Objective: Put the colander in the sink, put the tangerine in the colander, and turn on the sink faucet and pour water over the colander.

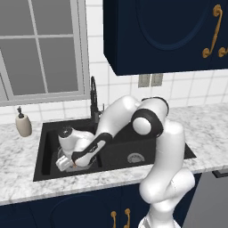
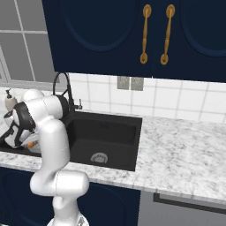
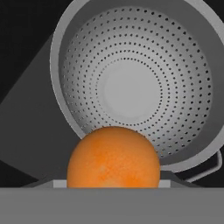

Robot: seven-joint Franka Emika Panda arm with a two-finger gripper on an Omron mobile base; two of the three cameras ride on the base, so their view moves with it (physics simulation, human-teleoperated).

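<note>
In the hand view the tangerine sits right at the base of my gripper, which is shut on it. Behind the fruit lies the colander, a perforated silver bowl whose open mouth faces the camera, on the black floor of the sink. From the left base view my gripper is low in the left basin, over the colander, with a bit of orange tangerine showing. The dark sink faucet stands behind the basins. The right base view shows the tangerine beside my arm.
A beige soap dispenser stands on the marble counter left of the sink. Navy wall cabinets hang overhead. The right basin holds only its drain. My arm reaches across the centre divider.
</note>
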